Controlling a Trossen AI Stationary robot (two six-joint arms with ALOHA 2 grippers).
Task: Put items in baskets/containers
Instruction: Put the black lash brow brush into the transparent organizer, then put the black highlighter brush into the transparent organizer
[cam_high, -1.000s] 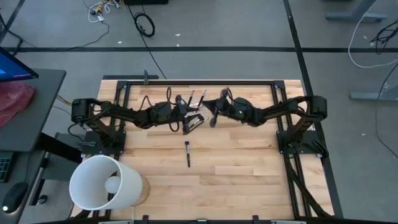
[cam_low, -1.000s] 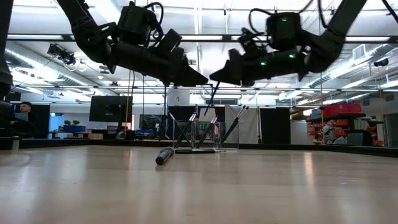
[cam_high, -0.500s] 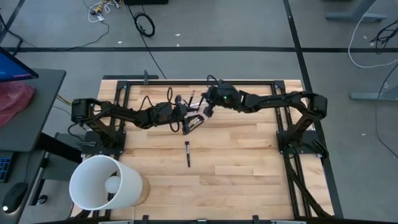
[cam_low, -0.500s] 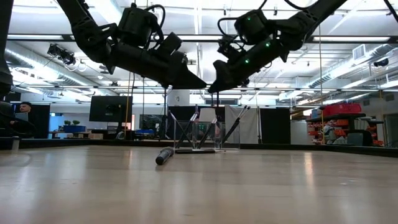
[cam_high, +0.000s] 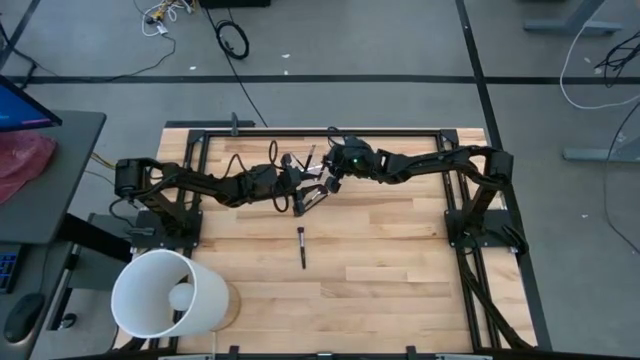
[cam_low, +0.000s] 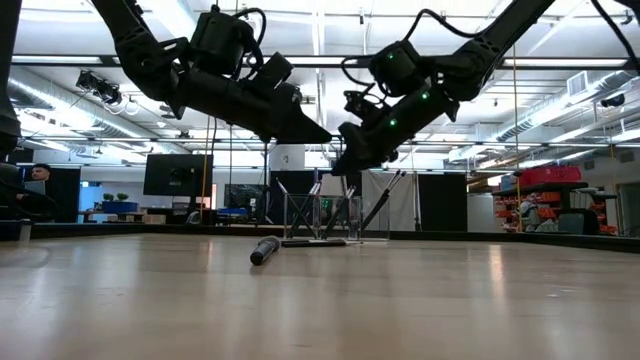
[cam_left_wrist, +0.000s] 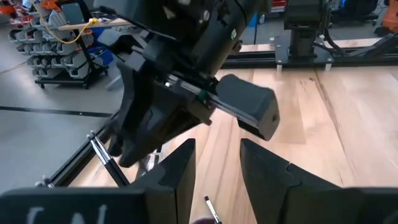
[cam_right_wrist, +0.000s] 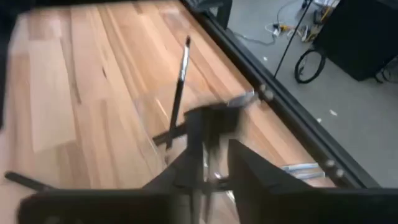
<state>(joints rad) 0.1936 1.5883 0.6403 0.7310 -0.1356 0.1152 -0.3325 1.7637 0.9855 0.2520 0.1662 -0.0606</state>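
Both my grippers over the clear holder at the table's far edge

Nearest me, one brush (cam_high: 302, 246) lies loose on the wood. Beyond it, the clear holder (cam_low: 322, 217) stands with brushes (cam_low: 375, 207) leaning in it. Above it, my left gripper (cam_high: 300, 190) hangs with fingers parted, empty; my right gripper (cam_high: 328, 181) has a brush between its fingers, whether clamped or released I cannot tell.

Bright overhead light; right wrist view blurred
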